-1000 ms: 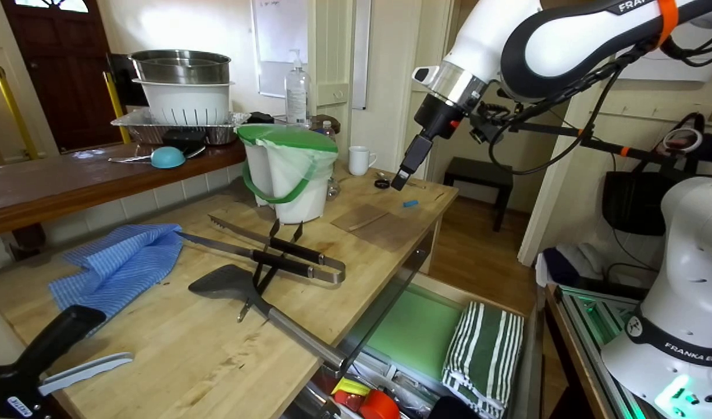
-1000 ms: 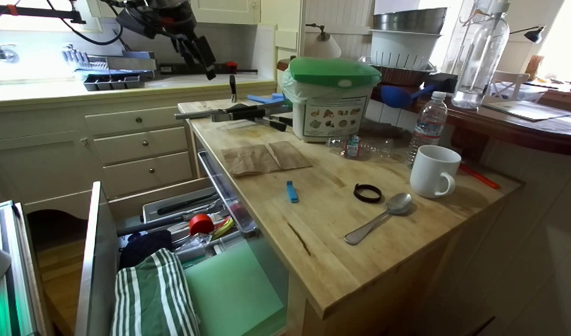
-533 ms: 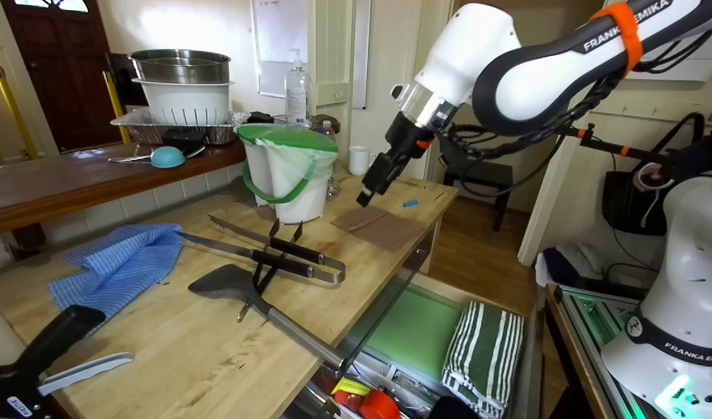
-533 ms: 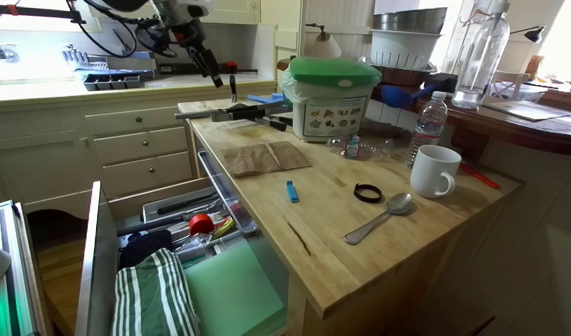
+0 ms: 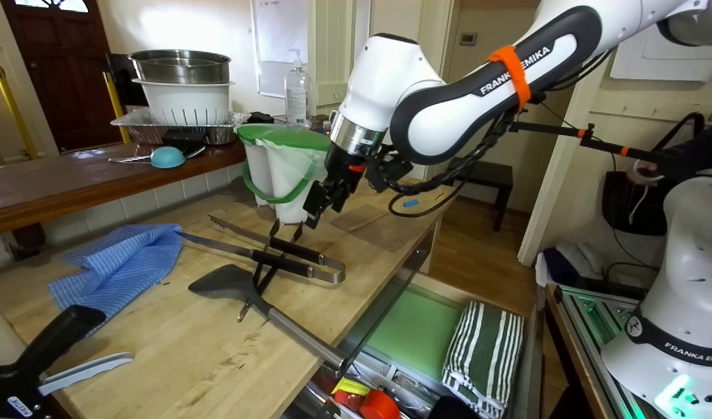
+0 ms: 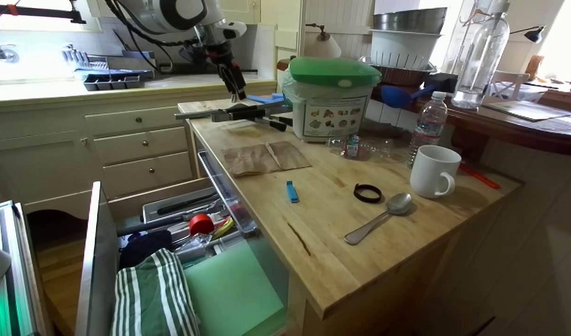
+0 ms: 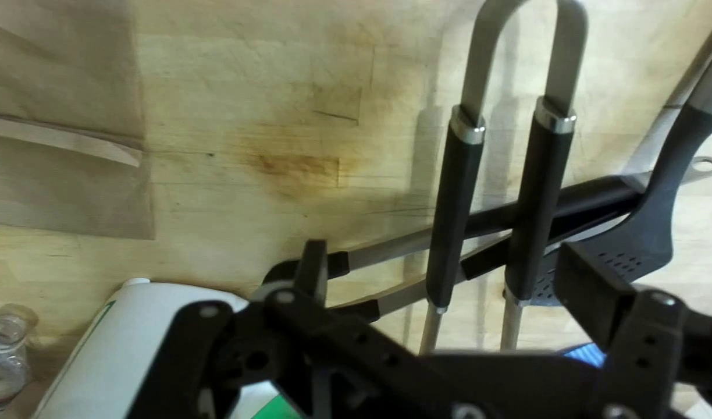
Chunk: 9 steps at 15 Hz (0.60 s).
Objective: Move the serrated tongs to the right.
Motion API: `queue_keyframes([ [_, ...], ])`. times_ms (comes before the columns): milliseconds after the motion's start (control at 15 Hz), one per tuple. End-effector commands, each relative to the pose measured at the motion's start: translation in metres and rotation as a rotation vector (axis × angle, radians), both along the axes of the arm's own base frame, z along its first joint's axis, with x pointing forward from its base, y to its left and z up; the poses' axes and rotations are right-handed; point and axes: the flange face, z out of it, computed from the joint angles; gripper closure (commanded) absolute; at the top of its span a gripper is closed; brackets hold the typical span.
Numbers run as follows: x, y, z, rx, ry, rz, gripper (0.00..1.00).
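The serrated tongs (image 5: 281,263) lie on the wooden table with their dark-handled arms spread. Their bent steel end points to the table's drawer side. They lie across smaller black-tipped tongs (image 5: 274,228). In the wrist view, the serrated tongs' handles (image 7: 449,215) show between my fingers, and their tips are hidden behind the gripper. They show edge-on in an exterior view (image 6: 248,113). My gripper (image 5: 326,214) is open and empty, above and beside the tongs near the bucket. Its fingers stand wide apart in the wrist view (image 7: 443,259). A black spatula (image 5: 225,282) lies close by.
A white bucket (image 6: 334,112) with a green lid stands close beside my gripper. A blue cloth (image 5: 129,256) lies near the tongs' tips. Brown paper (image 6: 262,158) lies on the table. An open drawer (image 6: 96,261) is below the table edge. A white mug (image 6: 435,170) stands farther off.
My gripper has moved down and across the table, from beyond the brown paper to over the tongs, and has turned somewhat. The tongs and the other things have not moved.
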Motion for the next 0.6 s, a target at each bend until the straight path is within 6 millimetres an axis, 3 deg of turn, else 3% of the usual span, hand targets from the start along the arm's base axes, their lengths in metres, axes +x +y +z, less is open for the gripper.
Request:
queue_keyframes([
  [0,0.008,0.001,-0.002,0.003,0.003,0.001,0.0],
  [533,0.039,0.016,-0.028,-0.008,0.038,-0.051,0.0],
])
